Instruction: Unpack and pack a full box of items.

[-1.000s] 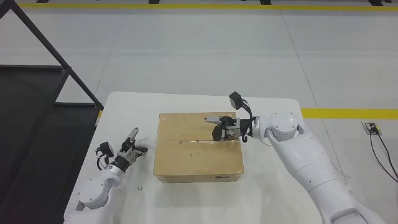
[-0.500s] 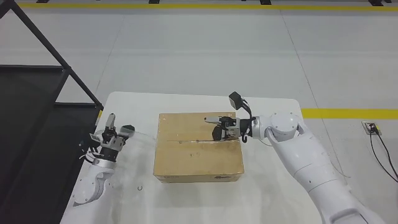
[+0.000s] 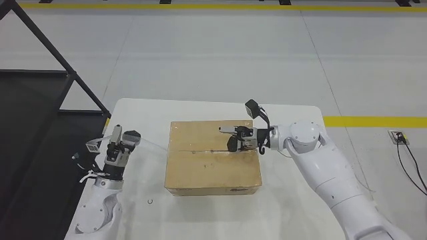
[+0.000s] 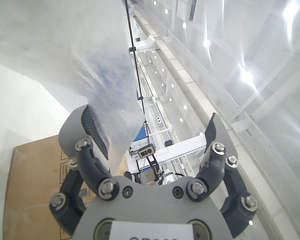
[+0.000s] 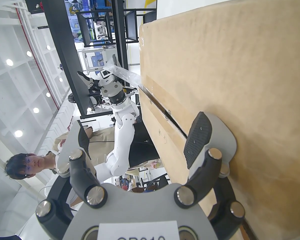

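A closed cardboard box [image 3: 213, 167] sits mid-table, with a dark seam [image 5: 160, 108] between its top flaps. My right gripper [image 3: 230, 135] hovers over the box's far right part, open [image 5: 140, 123], one finger pad [image 5: 197, 136] close to the top just beside the seam. Left of the box, my left gripper [image 3: 123, 134] points upward, open [image 4: 150, 116]. A clear film strip [image 4: 90, 51] lies against one of its finger pads [image 4: 95, 131]. The film [image 5: 125, 74] stretches from that gripper toward the box's seam end. The box's side [image 4: 32, 176] shows behind the left gripper.
The white table [image 3: 280, 213] has free room in front of and right of the box. A black metal frame [image 3: 67, 87] stands along the table's left side, close to the left arm. A tiny dark ring [image 3: 151, 202] lies near the box's front left corner.
My left gripper has swung away from the box, from lying low and angled toward it to pointing upward farther left, the film trailing with it. The right arm has kept still.
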Available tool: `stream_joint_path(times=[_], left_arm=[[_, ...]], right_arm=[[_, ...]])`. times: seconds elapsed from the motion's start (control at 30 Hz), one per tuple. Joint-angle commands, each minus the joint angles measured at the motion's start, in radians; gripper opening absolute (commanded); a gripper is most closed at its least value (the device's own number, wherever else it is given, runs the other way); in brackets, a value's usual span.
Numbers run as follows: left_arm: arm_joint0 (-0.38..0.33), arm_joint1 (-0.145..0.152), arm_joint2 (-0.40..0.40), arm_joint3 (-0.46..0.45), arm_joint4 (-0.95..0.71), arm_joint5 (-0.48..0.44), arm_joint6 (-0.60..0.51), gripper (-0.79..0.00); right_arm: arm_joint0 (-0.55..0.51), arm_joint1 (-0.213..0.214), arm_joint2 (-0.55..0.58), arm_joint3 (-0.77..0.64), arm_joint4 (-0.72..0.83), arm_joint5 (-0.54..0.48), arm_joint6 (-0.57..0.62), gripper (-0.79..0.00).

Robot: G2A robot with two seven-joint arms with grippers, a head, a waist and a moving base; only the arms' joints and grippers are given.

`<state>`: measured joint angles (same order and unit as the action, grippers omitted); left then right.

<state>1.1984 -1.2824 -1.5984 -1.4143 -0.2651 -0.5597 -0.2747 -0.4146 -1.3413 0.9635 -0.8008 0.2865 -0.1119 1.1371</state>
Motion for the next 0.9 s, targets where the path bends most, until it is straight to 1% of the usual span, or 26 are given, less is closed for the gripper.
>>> stream_joint_path(times=[0.0, 0.17, 0.47, 0.6, 0.87], left_arm=[[0.006, 0.000, 0.001, -0.023, 0.000, 0.015, 0.008, 0.000], [0.017, 0.001, 0.000, -0.068, 0.022, 0.021, 0.011, 0.000], [0.050, 0.001, 0.030, -0.189, 0.187, 0.045, 0.048, 0.000], [0.065, 0.000, 0.060, -0.250, 0.275, 0.079, 0.059, 0.000], [0.054, -0.004, 0.127, -0.312, 0.413, 0.161, 0.070, 0.000]], right_arm=[[-0.003, 0.000, 0.001, -0.003, -0.001, 0.000, -0.001, 0.000], [-0.010, 0.002, 0.004, -0.009, -0.002, 0.002, -0.002, 0.000], [-0.018, 0.005, 0.009, -0.025, -0.008, 0.007, -0.007, 0.000], [-0.021, 0.006, 0.011, -0.031, -0.011, 0.007, -0.010, 0.000], [-0.029, 0.009, 0.017, -0.038, -0.013, 0.007, -0.009, 0.000]])
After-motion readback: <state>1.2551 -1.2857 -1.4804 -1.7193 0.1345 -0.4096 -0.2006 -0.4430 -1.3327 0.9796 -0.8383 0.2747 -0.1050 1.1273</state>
